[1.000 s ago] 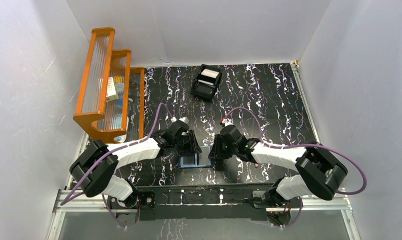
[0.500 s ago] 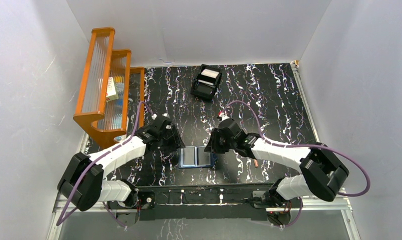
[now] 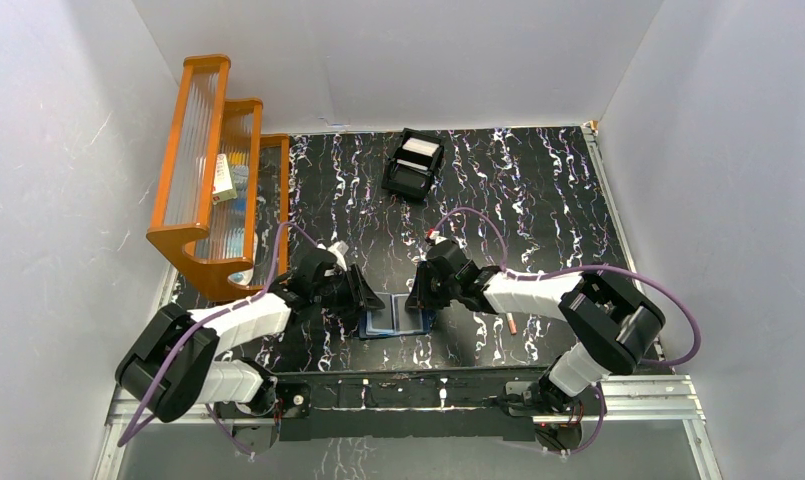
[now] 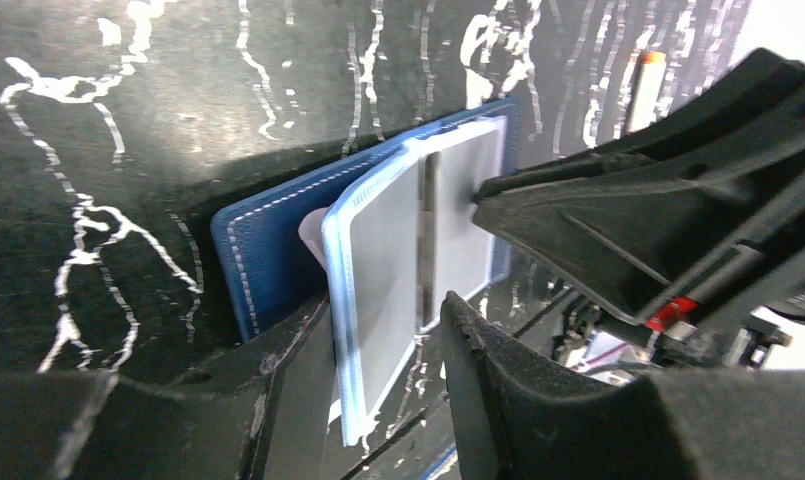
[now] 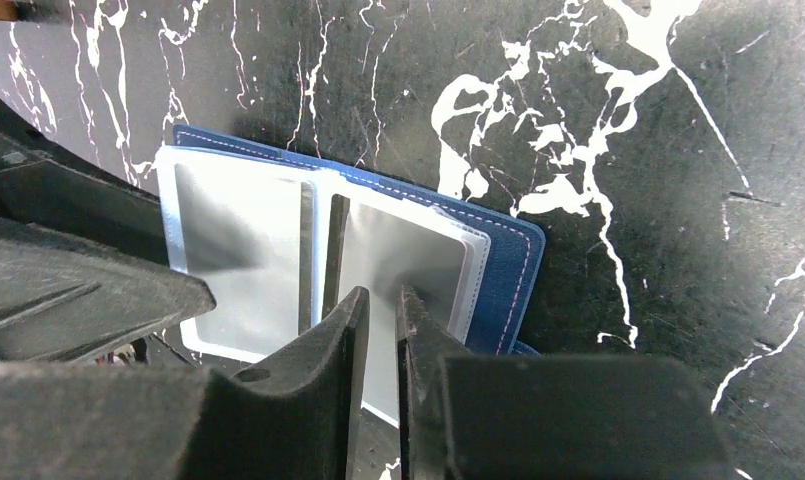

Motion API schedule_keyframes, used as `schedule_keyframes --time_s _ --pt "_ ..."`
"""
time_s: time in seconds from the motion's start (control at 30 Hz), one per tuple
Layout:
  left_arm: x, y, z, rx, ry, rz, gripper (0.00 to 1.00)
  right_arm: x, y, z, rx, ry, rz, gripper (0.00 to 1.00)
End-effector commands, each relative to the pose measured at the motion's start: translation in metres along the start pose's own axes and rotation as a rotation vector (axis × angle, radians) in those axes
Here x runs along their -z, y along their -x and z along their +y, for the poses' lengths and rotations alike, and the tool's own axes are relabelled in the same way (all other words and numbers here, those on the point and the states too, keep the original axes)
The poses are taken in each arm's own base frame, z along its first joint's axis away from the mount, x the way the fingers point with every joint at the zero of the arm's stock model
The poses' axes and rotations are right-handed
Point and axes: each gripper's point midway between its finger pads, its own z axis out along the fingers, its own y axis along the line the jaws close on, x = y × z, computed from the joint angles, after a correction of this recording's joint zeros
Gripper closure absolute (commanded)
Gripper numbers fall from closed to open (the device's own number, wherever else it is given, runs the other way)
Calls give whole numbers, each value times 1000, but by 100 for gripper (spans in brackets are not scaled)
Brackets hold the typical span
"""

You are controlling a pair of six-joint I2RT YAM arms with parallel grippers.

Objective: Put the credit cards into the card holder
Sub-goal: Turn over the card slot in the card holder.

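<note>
The navy card holder (image 3: pixel 393 322) lies open on the black marbled table near the front edge, its pale clear sleeves facing up. My left gripper (image 3: pixel 370 298) is at its left side. In the left wrist view, the gripper (image 4: pixel 383 310) is open, with the edge of a sleeve leaf (image 4: pixel 373 270) standing between its jaws beside the blue cover (image 4: pixel 263 250). My right gripper (image 5: pixel 383 292) hovers over the right sleeve (image 5: pixel 418 260) with only a narrow slit between its jaws and nothing visibly pinched. White flat pieces, seemingly credit cards (image 3: pixel 419 153), lie in the box at the back.
The black open-top box (image 3: pixel 408 178) stands at the back centre. An orange stepped rack (image 3: pixel 213 170) with small items lines the left side. A thin pale stick (image 3: pixel 515 325) lies right of the holder, also seen from the left wrist as a stick (image 4: pixel 650 80).
The left gripper, drawn off to the left half a second ago, has come back to the holder's left edge. The right gripper's jaws have narrowed over the right sleeve. The holder now lies open.
</note>
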Motion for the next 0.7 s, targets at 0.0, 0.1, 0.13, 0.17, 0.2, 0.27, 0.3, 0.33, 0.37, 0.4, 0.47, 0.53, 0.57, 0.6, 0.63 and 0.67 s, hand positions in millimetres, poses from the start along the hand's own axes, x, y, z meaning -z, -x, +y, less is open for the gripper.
schedule_keyframes --time_s 0.0,0.1,0.13,0.17,0.2,0.27,0.3,0.33,0.37,0.4,0.47,0.53,0.57,0.6,0.63,0.67 --pt "12 10 -36 -28 -163 -39 63 -2 -18 -24 7 -72 38 75" --pt "13 9 -35 -20 -167 -47 72 -2 -19 -25 7 -70 39 75" --pt "15 9 -35 -19 -170 -52 73 -2 -19 -25 6 -71 38 75" --pt "15 8 -35 -20 -172 -53 73 -2 -20 -25 5 -70 39 75" --pt "16 8 -35 -23 -176 -58 73 -1 -19 -25 6 -69 36 76" --pt "20 10 -38 -31 -190 -74 73 -1 -19 -26 6 -72 35 76" --pt "21 11 -37 -31 -189 -83 75 0 -19 -25 7 -69 33 76" --pt "21 11 -35 -28 -180 -88 76 0 -18 -25 7 -68 33 76" --pt "20 11 -33 -26 -167 -88 78 0 -18 -24 8 -66 31 76" --pt "19 11 -31 -27 -158 -87 80 0 -17 -24 8 -64 30 76" --pt "17 10 -29 -30 -147 -78 81 0 -17 -23 8 -63 30 76" --pt "15 9 -28 -29 -145 -69 81 0 -18 -23 9 -62 32 76" --pt "15 9 -27 -27 -144 -68 82 0 -18 -24 8 -63 32 76" --pt "14 8 -27 -27 -144 -68 83 0 -18 -23 8 -61 32 76" --pt "14 8 -26 -27 -143 -67 83 0 -18 -23 9 -61 33 76" --pt "14 8 -26 -28 -142 -67 84 0 -18 -23 11 -60 31 76"
